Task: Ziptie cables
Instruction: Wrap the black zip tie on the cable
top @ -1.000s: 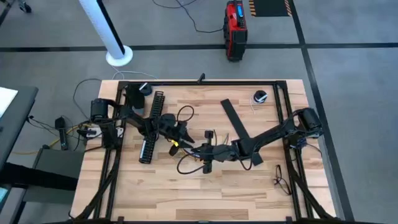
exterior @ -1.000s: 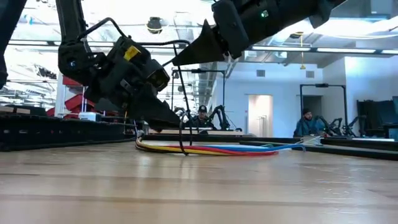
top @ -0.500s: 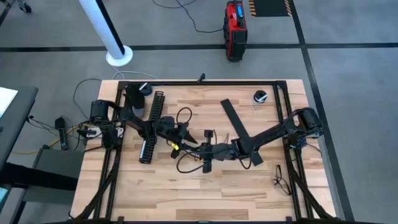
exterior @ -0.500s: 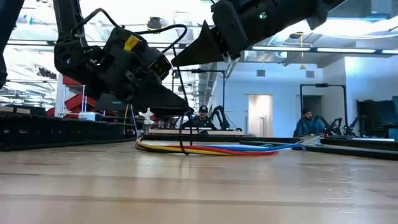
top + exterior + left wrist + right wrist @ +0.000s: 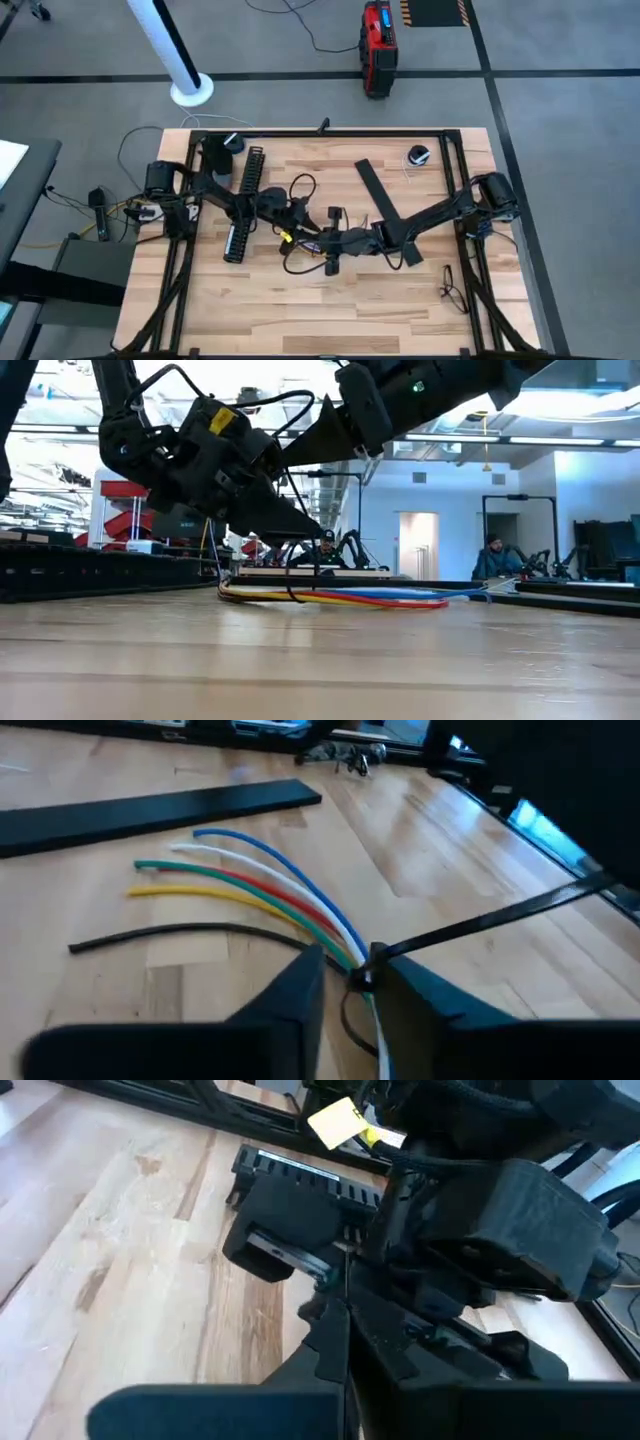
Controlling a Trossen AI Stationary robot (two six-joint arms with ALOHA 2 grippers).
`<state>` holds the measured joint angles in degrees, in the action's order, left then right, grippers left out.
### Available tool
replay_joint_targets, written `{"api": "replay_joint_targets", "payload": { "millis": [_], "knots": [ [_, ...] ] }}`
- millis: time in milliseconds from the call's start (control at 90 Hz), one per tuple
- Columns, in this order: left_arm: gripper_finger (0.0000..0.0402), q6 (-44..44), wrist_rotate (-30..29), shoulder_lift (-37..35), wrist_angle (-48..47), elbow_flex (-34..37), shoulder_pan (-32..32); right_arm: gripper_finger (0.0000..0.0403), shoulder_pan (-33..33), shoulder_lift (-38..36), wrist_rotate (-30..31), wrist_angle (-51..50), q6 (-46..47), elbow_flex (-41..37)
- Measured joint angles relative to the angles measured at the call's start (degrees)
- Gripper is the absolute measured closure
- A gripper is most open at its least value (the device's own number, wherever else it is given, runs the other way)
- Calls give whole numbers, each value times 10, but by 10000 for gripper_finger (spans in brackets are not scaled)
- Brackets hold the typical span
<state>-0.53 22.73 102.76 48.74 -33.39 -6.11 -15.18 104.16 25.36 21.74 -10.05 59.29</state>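
- The wooden table [image 5: 400, 300] carried both arms, which met near its middle.
- A long black comb-slotted channel [image 5: 243, 203] lay on the table's left part, and a flat black strip [image 5: 380, 205] lay right of centre, running under the right arm.
- The left gripper [image 5: 300, 224] reached in from the left and hung just above the board in the low view; its fingers [image 5: 290, 1005] stood a little apart, with a black ziptie [image 5: 480, 925] and the bundle in the narrow gap between them, though whether they pinched it could not be told.
- The right gripper [image 5: 328, 243] came in from the right, tip close to the left one; its fingers [image 5: 330, 1350] were pressed together on the thin ziptie.
- The cables [image 5: 340, 598] lay flat on the table at the middle, below both grippers, their blue, white, green, red and yellow ends fanned out [image 5: 240, 885].
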Motion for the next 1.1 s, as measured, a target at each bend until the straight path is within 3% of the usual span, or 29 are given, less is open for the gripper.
{"api": "replay_joint_targets", "payload": {
  "millis": [78,689,1100],
  "knots": [
    [390,-2,0,0,0,0,0,403,0,0,0,0,-1,0],
    [401,-70,25,143,128,-3,-2,403,-1,0,0,4,-24,26],
    [401,-86,44,153,145,-4,0,403,-5,0,0,-19,-29,58]
  ]
}}
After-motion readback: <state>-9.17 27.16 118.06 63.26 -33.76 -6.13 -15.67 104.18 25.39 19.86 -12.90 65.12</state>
